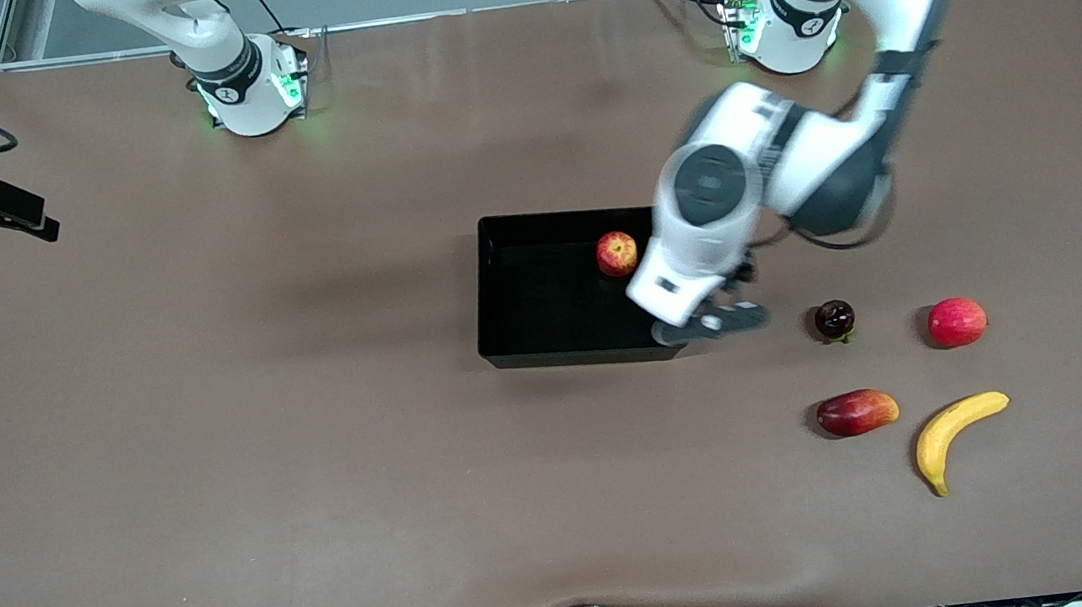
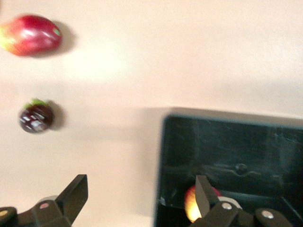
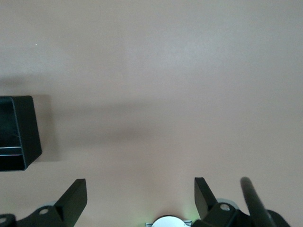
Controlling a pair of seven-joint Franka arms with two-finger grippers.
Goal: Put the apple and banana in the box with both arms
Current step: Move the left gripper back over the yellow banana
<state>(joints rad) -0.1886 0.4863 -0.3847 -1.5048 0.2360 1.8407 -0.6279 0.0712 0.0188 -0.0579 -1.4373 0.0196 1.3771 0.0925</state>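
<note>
Front view shows no writing that can be read on anything. Counted there: one box (image 1: 539, 289), one apple (image 1: 616, 253) lying in it, one banana (image 1: 957, 436), one plain red fruit (image 1: 956, 321), one long dark-red fruit (image 1: 856, 412), one small dark fruit (image 1: 834, 319), and two arms. The left gripper (image 1: 716, 321) hangs over the box's corner toward the left arm's end of the table, its jaws spread wide and holding nothing; the apple lies in the box just beside it, and the banana lies on the table well apart from it, outside the box. The left wrist view shows one finger (image 2: 71, 196) over bare table and the other over the box, with the apple partly hidden by that finger. The right gripper (image 3: 139, 198) shows at the front view's left edge and in the right wrist view, wide and empty over bare table, with a box corner near it; that arm waits.
</note>
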